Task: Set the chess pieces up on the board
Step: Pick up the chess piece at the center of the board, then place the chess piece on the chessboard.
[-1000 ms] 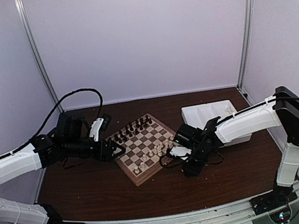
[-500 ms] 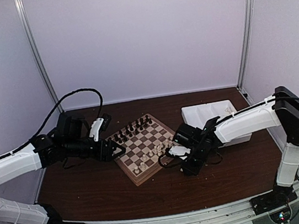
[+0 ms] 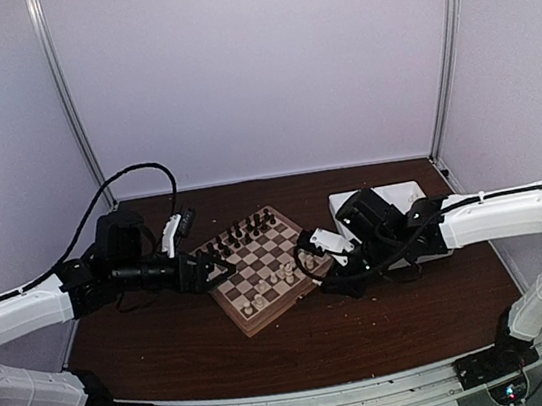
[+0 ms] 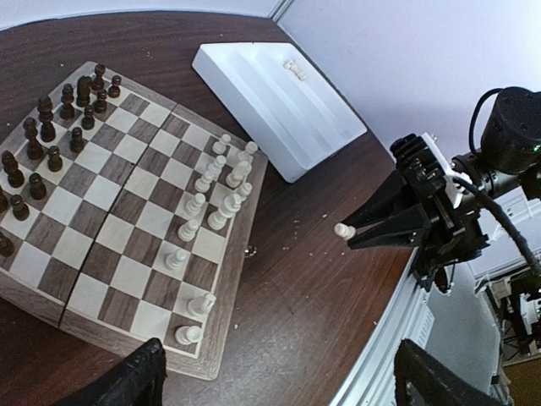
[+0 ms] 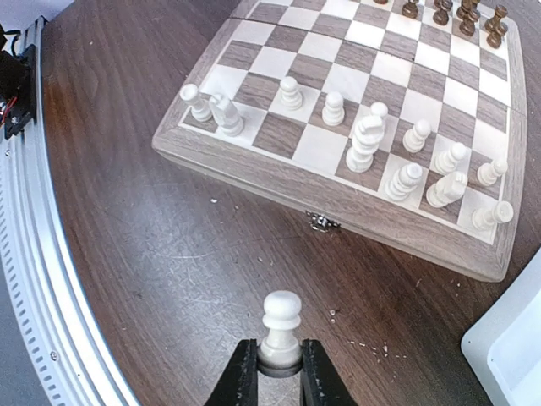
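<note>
**Cream pawn clamped just off the board**

The left gripper (image 3: 220, 269) is seen at the left edge of the square wooden chessboard with light and dark checkered squares (image 5: 254, 173). Its jaws are spread wide with nothing between them. Small cream-white chess figures (image 5: 365, 139) are ranked along the board's right side. Just beyond that side, above the dark brown table (image 5: 135, 220), a tipped cream-white pawn (image 5: 281, 326) is clamped by its base in the right gripper (image 5: 280, 368).

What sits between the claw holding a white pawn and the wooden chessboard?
Only bare dark brown tabletop with pale specks between right claw, gripping a cream pawn, and checkered wooden board; right wrist view.
</note>
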`<state>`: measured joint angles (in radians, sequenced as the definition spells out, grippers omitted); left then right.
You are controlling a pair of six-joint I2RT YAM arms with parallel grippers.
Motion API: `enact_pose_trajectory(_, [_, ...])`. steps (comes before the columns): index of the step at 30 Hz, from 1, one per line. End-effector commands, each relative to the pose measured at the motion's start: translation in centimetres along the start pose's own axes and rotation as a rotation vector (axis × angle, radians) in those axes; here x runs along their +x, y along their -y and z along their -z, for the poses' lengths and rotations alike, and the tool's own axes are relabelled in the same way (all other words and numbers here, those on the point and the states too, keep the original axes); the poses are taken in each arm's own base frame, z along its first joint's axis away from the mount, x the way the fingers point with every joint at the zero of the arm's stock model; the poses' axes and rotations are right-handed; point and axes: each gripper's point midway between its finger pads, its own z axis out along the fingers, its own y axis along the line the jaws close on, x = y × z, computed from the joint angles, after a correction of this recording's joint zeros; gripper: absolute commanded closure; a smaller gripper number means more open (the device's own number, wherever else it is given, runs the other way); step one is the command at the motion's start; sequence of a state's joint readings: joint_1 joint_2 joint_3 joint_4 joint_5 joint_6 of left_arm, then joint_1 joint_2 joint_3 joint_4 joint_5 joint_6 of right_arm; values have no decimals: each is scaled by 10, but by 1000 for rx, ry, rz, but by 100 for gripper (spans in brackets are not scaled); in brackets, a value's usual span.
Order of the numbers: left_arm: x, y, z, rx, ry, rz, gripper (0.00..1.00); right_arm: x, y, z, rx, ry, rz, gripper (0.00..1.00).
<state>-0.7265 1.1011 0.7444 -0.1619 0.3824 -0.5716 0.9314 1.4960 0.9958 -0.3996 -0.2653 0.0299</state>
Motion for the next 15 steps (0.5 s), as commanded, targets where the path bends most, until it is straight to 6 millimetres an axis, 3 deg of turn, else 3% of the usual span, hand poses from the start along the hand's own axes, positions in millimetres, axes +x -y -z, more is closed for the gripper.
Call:
enact_pose_trajectory(1, [-21,28,-2,167,99,85,12,-20,-16,13,-73,104,33,84])
enact_pose_trajectory(7, [-16,43,-23,268,-34,185,20,-38,-28,20,-101,156,95,84])
enact_pose_trajectory(12, [-12,54,-36,334,-85,218,35,-54,-41,27,-131,206,141,84])
enact_pose_trajectory(15, [-7,61,-43,353,-120,201,37,-63,-50,31,-169,227,152,84])
